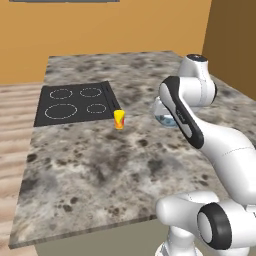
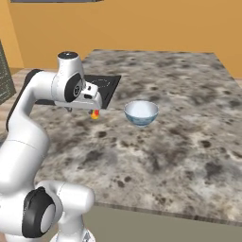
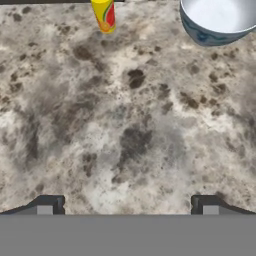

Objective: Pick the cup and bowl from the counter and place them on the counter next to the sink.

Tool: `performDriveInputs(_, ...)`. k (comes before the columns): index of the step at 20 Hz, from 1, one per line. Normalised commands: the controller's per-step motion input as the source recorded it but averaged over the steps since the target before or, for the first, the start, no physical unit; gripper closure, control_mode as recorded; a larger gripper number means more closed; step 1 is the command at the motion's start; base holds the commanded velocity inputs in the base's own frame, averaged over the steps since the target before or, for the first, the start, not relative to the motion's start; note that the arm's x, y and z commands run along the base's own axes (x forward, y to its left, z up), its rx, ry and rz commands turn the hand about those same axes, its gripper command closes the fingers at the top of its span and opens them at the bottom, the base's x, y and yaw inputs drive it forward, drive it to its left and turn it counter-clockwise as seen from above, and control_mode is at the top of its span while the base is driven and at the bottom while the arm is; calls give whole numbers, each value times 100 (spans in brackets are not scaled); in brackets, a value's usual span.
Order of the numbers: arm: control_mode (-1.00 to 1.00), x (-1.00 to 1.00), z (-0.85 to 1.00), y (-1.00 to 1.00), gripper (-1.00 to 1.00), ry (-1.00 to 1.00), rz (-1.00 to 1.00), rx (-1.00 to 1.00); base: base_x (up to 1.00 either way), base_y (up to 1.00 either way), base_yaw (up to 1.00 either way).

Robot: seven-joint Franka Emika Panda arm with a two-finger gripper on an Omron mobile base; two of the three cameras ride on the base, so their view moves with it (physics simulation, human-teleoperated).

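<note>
The pincer (image 3: 127, 206) is held wide open and empty above bare worktop (image 3: 125, 125), with the cup (image 3: 104, 15) and bowl (image 3: 220, 20) standing ahead, so the first approach is judged underway and a forward reach down over the cup is called for.

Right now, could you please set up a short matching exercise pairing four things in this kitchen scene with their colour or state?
Things:
1. cup
2. bowl
3. stovetop
4. gripper

Descriptions:
A. black with white ring burners
B. open, holding nothing
C. yellow with a red-orange mark
D. white inside, pale blue outside

Pairs: 1-C, 2-D, 3-A, 4-B
</note>
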Motion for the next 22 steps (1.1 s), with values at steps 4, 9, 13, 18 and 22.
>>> performDriveInputs(4,100,0,0,0,-100,0,0,0,0,0,0)
performDriveInputs(9,100,0,0,0,-100,0,0,0,0,0,0)
performDriveInputs(13,-100,0,0,0,-100,0,0,0,0,0,0)
performDriveInputs(18,-100,28,0,0,-100,16,-6,0,0,0,0)
performDriveInputs(22,-100,50,25,-12,-100,28,0,0,0,0,0)
